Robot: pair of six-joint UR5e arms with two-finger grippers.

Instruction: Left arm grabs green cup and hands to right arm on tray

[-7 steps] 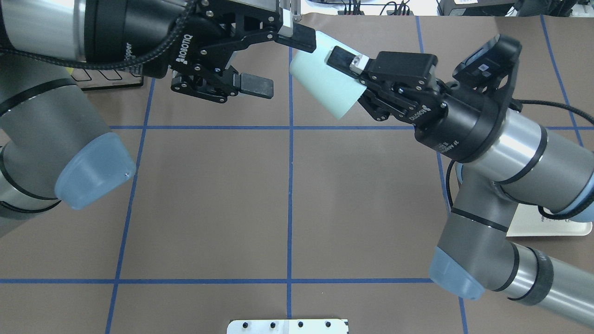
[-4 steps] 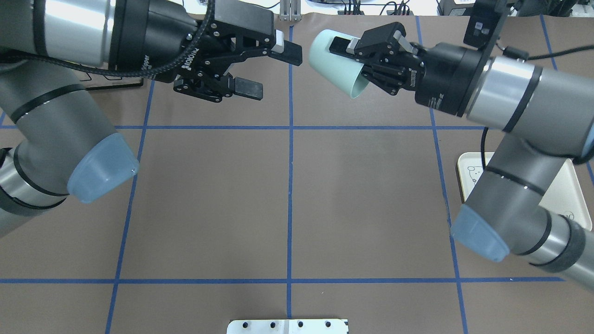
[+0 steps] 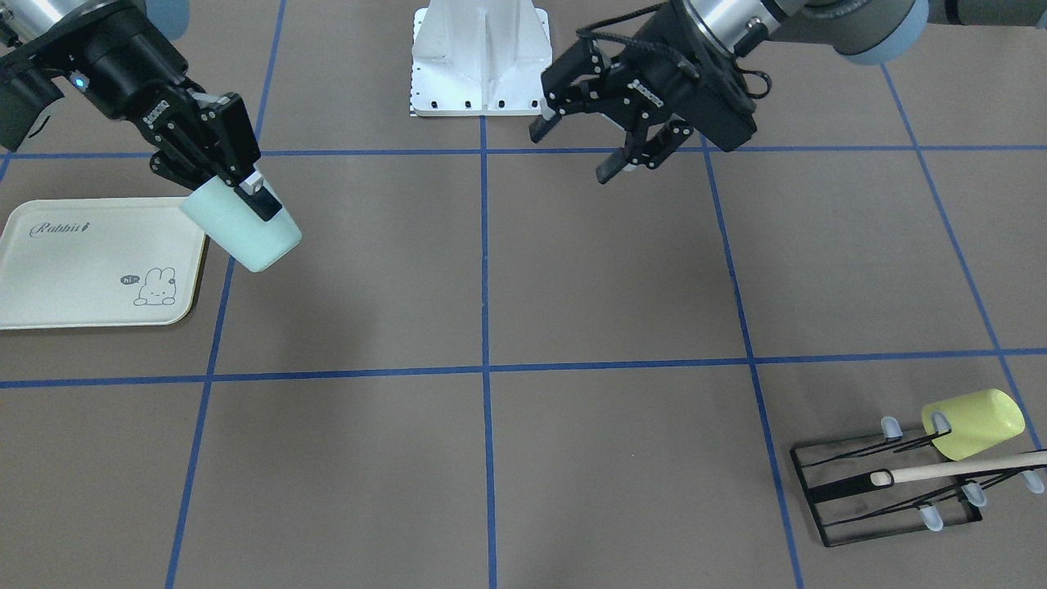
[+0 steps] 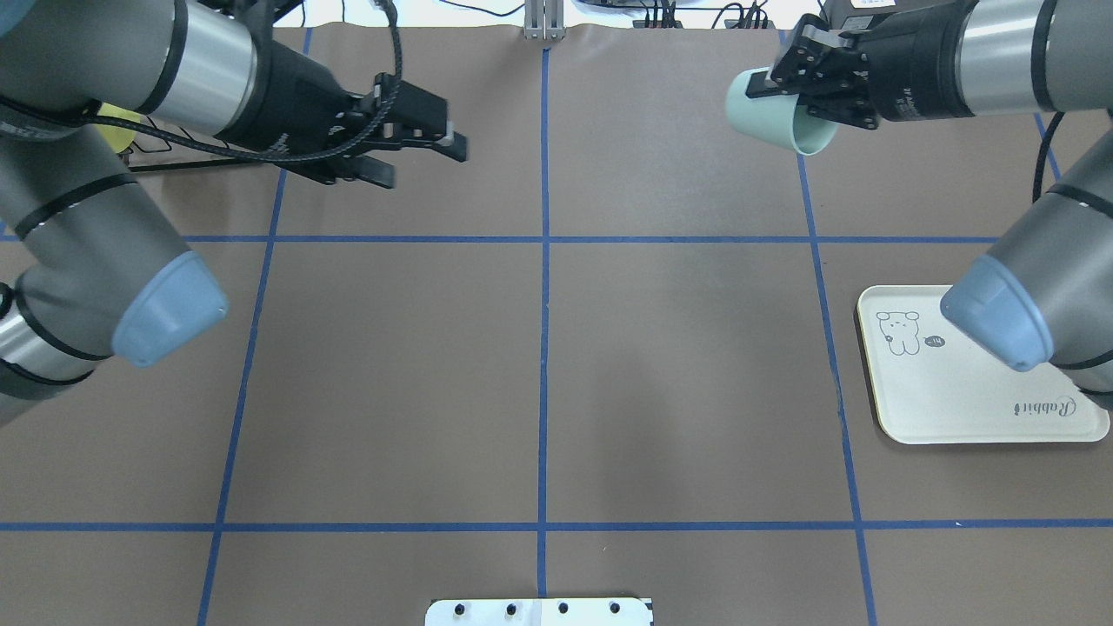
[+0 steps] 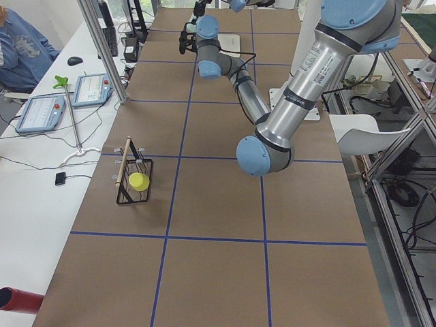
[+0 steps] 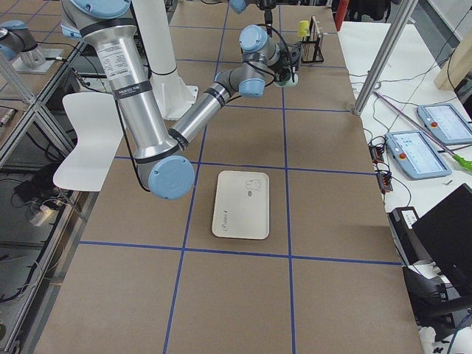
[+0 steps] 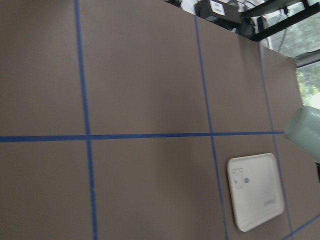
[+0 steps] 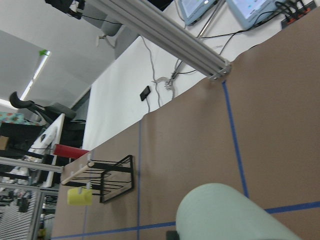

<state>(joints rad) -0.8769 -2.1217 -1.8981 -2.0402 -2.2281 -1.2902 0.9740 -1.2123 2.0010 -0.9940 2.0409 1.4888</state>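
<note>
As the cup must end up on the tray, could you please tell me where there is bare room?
The tray is bare all over, though the right arm's elbow hides one corner from overhead. The table squares between the arms lie bare too. Crowding is only at the wire rack with the yellow-green cup.
</note>
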